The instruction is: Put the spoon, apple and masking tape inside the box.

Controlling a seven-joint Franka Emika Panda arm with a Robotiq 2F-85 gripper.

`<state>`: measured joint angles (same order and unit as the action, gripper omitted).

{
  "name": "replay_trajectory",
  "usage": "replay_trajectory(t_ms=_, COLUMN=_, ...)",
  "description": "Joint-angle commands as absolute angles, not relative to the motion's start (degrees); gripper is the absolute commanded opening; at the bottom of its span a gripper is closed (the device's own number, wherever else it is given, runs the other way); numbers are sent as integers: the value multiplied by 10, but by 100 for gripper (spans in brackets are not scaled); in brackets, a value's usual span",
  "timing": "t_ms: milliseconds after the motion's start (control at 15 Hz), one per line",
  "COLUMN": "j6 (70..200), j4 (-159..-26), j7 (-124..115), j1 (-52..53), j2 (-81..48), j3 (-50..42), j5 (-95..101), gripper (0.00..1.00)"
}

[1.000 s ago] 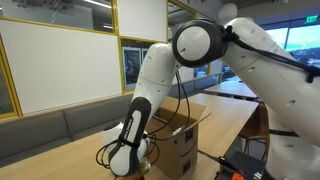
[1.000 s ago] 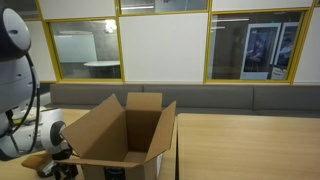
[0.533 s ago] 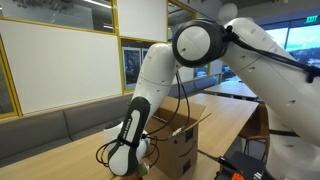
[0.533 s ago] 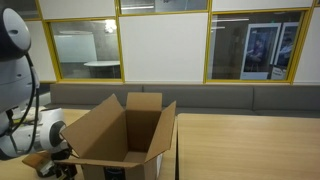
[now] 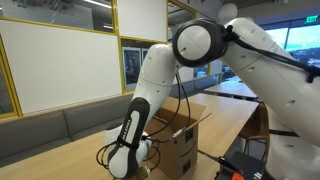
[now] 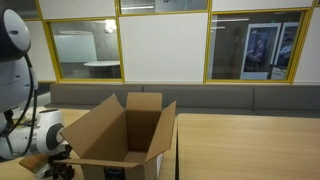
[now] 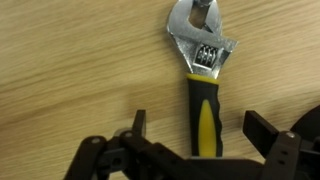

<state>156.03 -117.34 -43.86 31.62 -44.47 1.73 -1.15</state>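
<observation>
Wrench, adjustable, on the desk just beneath the wide-open, empty gripper, long axis pointing straight ahead between its fingers.

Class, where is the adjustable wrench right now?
In the wrist view, the wrench lies on the wooden table, head toward the top, its yellow-and-black handle reaching between the fingers of the open tool.

Yellow-framed glass partitions, grey bench seating, wooden tables.
</observation>
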Motion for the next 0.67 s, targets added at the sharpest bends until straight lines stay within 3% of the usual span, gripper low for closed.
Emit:
replay_trajectory(t_ms=0, j6=1584, j4=-1186, j7=-429, j1=311, j2=-440, j3=24, j5=-19, gripper=74)
replay_trajectory(t_ms=533, j6=1593, j4=-1196, j7=-428, j1=312, j2=-430, j3=25, j5=-19, gripper=12)
replay_trajectory(t_ms=600, j6=1590, j4=-1199, j7=-427, j1=312, j2=-426, j3=24, j5=-18, gripper=12)
